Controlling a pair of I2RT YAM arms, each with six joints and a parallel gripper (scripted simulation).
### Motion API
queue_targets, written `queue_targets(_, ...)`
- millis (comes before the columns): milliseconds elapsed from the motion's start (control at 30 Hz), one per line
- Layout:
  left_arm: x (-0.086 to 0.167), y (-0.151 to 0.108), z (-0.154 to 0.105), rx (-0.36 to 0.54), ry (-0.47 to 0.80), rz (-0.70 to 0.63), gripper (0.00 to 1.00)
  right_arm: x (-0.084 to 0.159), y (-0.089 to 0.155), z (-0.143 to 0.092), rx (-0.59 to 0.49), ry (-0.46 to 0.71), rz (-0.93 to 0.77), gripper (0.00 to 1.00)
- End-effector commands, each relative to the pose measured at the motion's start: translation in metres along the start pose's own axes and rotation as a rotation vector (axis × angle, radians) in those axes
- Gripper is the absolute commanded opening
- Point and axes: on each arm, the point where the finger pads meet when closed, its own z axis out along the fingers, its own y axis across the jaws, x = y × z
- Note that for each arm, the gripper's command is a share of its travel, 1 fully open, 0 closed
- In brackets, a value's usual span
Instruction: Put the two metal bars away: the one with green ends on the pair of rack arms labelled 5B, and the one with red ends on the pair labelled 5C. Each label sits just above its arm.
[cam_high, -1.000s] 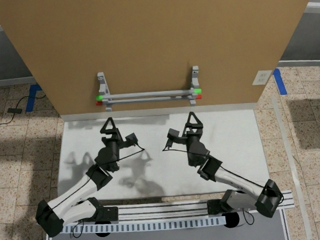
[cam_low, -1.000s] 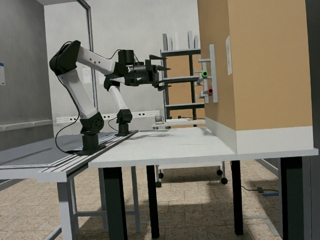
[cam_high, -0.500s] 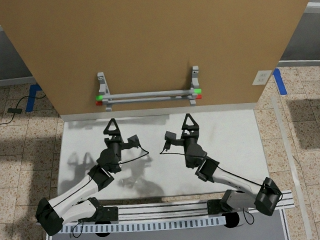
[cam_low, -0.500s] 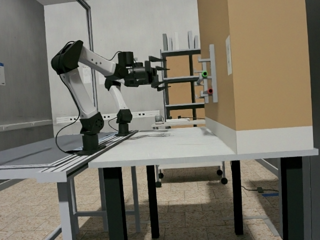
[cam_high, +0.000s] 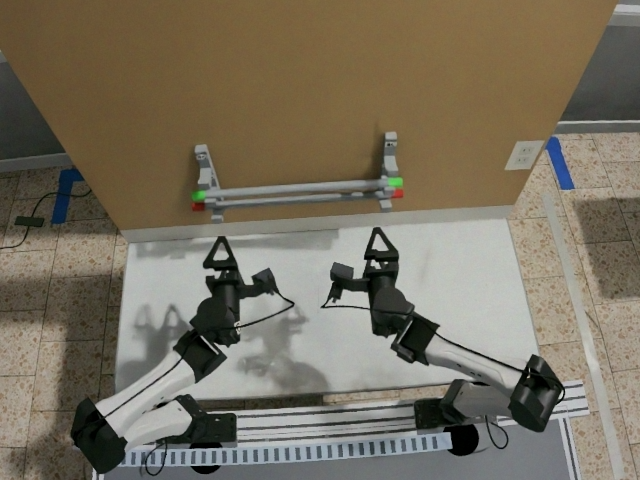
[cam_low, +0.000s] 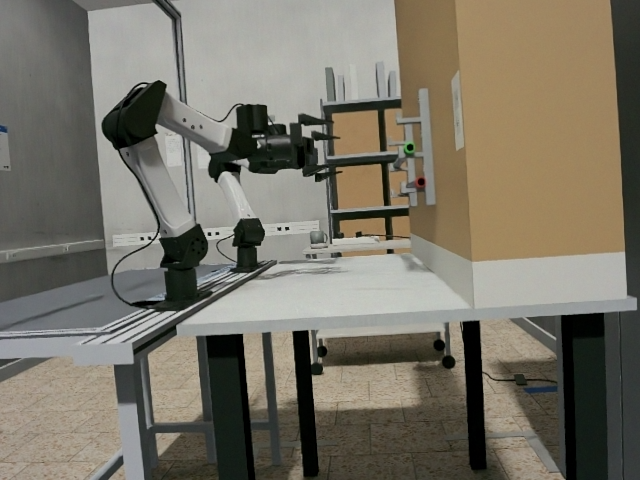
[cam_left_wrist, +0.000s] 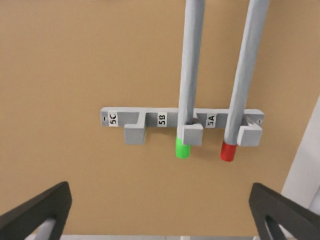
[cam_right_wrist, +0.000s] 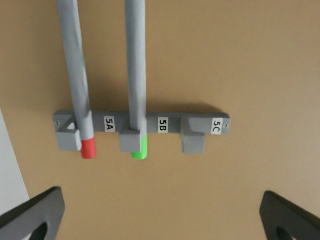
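Note:
The green-ended bar lies across the middle pair of rack arms, just below the 5B labels. The red-ended bar lies on the lowest pair, below the 5A labels. The top pair, below the 5C labels, holds nothing. My left gripper and right gripper are open and empty, fingers apart one above the other, in front of the rack ends and clear of the bars.
The rack rails are fixed to the brown wall panel behind the white table. A wall socket is to the right of the rack. Space separates both grippers from the panel.

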Motion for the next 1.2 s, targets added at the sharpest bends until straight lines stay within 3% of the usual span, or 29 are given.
queue_targets(0, 0.0016, -0.0014, -0.0017, 0.000, -0.011, 0.006, 1.00, 0.0066, -0.0007, -0.0008, 0.005, 0.004, 0.000, 1.00)
queue_targets(1167, 0.0047, -0.0004, -0.0016, 0.000, -0.011, 0.006, 1.00, 0.0097, -0.0008, -0.0008, 0.005, 0.004, 0.000, 1.00)
